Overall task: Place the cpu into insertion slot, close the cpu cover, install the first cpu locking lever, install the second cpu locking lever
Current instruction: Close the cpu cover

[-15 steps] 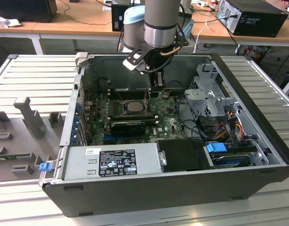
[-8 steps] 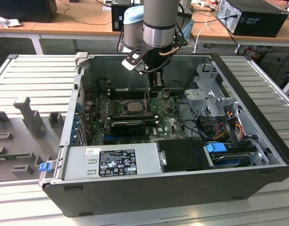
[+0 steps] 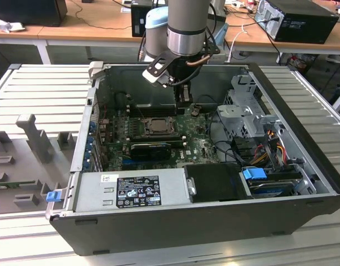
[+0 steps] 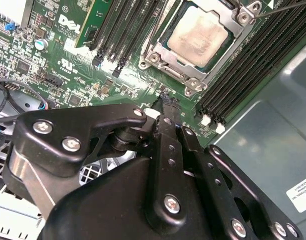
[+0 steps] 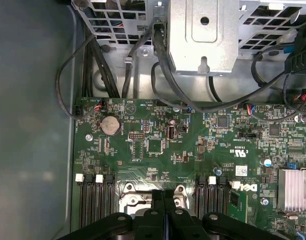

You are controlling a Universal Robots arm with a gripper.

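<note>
Close above the green board (image 4: 68,65), the gripper (image 4: 165,104) hangs with fingers pressed together (nothing between them); just beyond its tips, the cpu (image 4: 197,36) sits in the insertion slot (image 4: 168,70), the cpu cover (image 4: 236,31) lying down around it

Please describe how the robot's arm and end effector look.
The arm is a silver-grey cylinder with a light blue joint cap and a dark cable beside it. The end effector is black, made of linked bars with silver screws.

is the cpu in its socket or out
In: the flat square silver-grey cpu lies seated on the green circuit board, with the thin silvery metal cover frame flat around its edges.
</note>
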